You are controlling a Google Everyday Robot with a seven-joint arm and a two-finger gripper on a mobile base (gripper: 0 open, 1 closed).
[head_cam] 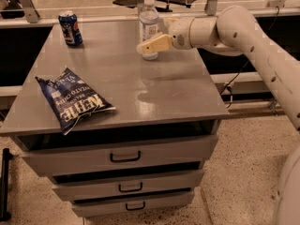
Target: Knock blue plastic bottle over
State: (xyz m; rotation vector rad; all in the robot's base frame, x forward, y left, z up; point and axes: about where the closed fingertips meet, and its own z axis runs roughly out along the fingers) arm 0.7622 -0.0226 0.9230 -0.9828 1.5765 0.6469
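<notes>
Now gripper [151,46] seen low against blue plastic bottle [148,21] (upright, far side of table); gripper open. Risk: bottle slid, not toppled, if pushed this low.

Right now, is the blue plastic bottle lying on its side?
No, the blue plastic bottle stands upright on the cabinet top, gripper at its lower part.

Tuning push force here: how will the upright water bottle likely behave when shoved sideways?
The blue plastic bottle stands tall and narrow, so it should tip easily. The hand is at its lower half, so it might slide first. Round-bodied, it may roll once down.
</notes>
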